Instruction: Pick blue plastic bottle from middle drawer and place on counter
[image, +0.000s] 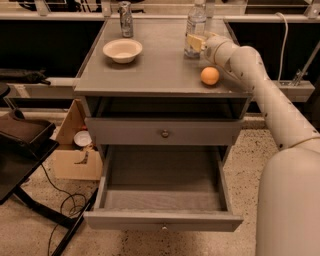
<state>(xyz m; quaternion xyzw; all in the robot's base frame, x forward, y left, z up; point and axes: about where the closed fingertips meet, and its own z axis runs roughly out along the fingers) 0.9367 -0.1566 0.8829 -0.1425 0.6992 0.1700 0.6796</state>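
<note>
I log the small clear plastic bottle with pale blue label (196, 22) upright on the flat grey counter (160, 75), rear right, its middle between the fingers of the cream gripper (195, 43) reaching in from the right; grip state: cannot tell.

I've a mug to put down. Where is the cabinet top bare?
Bare: the middle of the counter, between the bowl and the orange, and its front left corner. Crowded: back right, where the hand is at the blue plastic bottle, orange just in front. The can stands back left.
</note>
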